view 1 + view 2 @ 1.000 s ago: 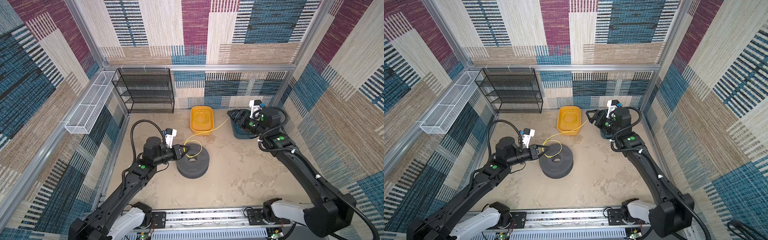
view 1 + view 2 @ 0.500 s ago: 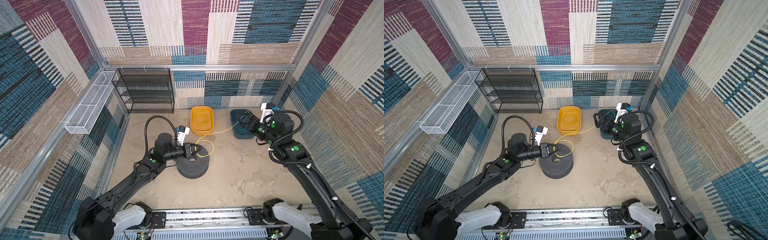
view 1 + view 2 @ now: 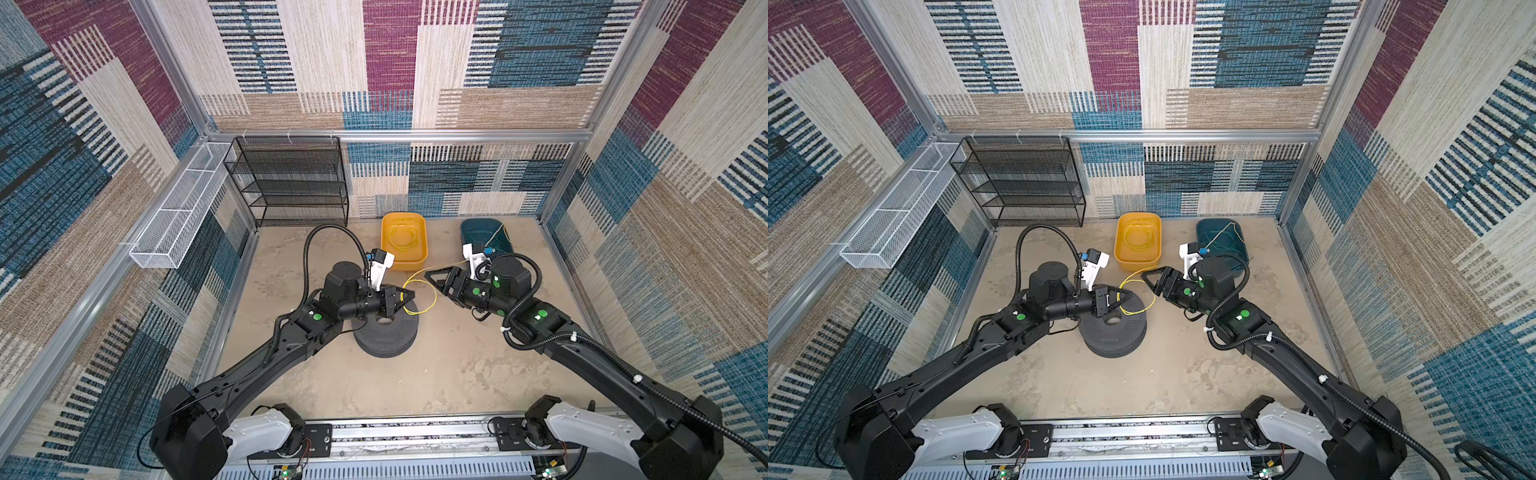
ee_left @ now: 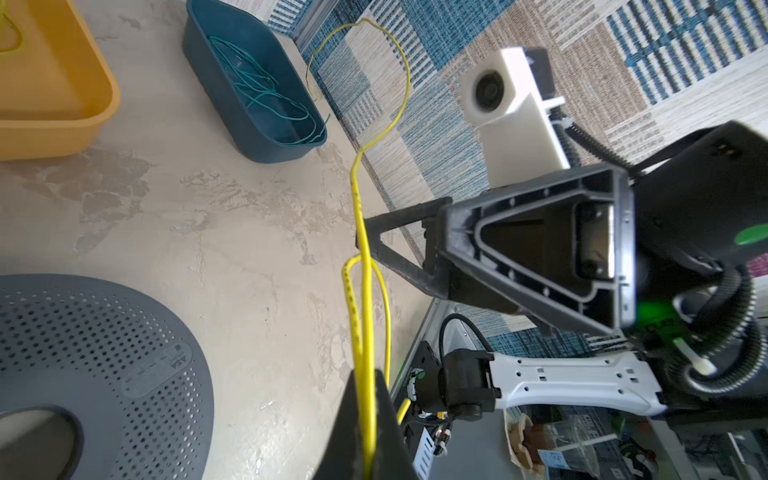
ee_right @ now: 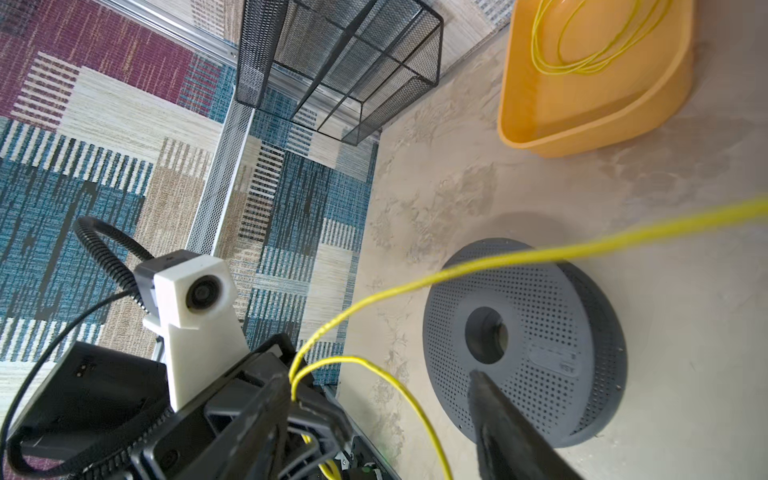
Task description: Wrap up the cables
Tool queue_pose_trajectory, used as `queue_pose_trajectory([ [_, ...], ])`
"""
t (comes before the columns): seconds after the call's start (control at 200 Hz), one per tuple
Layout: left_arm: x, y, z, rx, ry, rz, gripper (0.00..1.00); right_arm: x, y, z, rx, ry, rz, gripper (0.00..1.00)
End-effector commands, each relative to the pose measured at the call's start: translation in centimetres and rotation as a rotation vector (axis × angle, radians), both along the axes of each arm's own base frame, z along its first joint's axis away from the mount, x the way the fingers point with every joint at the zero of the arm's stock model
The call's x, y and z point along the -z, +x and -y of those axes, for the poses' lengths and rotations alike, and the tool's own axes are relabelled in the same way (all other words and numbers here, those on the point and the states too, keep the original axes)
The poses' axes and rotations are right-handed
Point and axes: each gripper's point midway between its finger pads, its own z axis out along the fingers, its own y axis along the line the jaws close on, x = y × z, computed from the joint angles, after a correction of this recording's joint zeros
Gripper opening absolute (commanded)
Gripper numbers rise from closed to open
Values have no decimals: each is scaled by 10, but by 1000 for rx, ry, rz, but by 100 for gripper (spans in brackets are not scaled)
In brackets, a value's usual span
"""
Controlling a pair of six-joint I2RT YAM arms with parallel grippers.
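Left gripper (image 3: 409, 296) pinches cable loop (image 4: 368, 332) | right gripper (image 3: 434, 279), open, has swung in beside it | handover for wrapping looks next.

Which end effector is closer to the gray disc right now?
Left. The left end effector hangs over the rim of the disc, shut on the cable; the right end effector stands apart, past the cable loop.

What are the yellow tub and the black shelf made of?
Yellow tub: probably plastic, smooth and slightly glossy, with rounded moulded corners. Black shelf: likely metal mesh, matte black; you can see the wall through its fine grid.
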Motion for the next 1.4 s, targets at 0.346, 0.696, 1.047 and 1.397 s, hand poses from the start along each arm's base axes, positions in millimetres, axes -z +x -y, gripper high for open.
queue_pose_trajectory([
  [0.346, 5, -7, 1, 6, 133, 111, 0, -22, 11, -30, -62, 102, 16, 64],
  [0.696, 7, -16, 8, 28, 218, 182, 0, -15, 6, -35, -89, 146, -29, 48],
  [1.047, 10, -25, 19, 87, 315, 268, 0, -18, 6, -32, -65, 150, -22, 5],
  [1.397, -23, -42, -16, 10, 287, 299, 72, -29, 1, -29, -79, 140, 15, 0],
])
